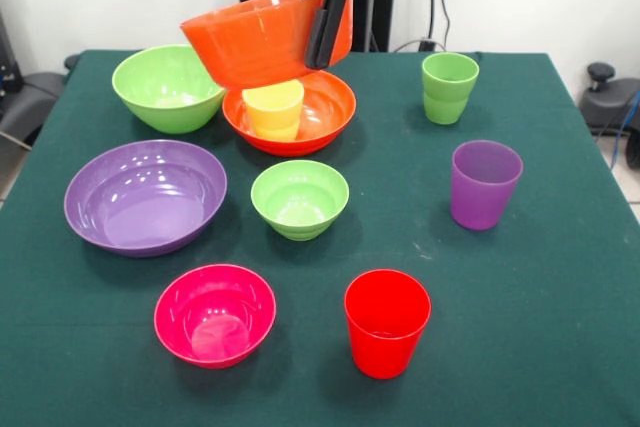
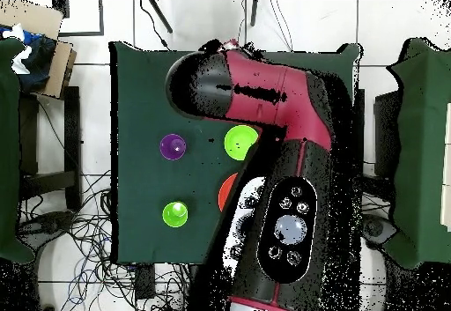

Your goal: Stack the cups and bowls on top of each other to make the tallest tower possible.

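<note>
In the front view, a tilted orange bowl (image 1: 262, 39) is seen pinched by its rim in the gripper (image 1: 327, 32), held high and well in front of the yellow cup (image 1: 273, 110) standing in the second orange bowl (image 1: 325, 112), while in the overhead view that relation is hidden by the arm (image 2: 264, 105).

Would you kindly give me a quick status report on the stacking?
Gripper shut on orange bowl, lifted and tilted. Yellow cup sits in second orange bowl, farther back and well below. Nothing blocking.
</note>
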Motion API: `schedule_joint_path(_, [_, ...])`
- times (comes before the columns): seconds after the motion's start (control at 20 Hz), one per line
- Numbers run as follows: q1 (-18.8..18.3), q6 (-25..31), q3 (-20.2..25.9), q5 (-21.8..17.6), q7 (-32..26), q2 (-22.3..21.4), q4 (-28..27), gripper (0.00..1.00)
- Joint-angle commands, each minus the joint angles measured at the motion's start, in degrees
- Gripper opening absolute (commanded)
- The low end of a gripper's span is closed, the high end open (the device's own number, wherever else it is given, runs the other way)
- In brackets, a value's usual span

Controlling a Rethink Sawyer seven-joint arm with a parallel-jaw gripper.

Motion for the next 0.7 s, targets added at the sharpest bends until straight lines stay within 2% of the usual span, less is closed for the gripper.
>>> schedule_joint_path(0.05, [-6.9,21.3,11.3,-1.1,-19.1,-0.2,-2.4,0.0])
schedule_joint_path(0.25, [-7.4,23.5,11.8,-1.7,-17.4,-0.3,-2.9,0.0])
schedule_joint_path(0.45, [-8.6,22.7,12.8,-1.6,-17.4,-4.8,3.3,0.0])
schedule_joint_path(0.7, [-9.2,18.0,13.6,-3.0,-17.1,-8.0,9.5,0.0])
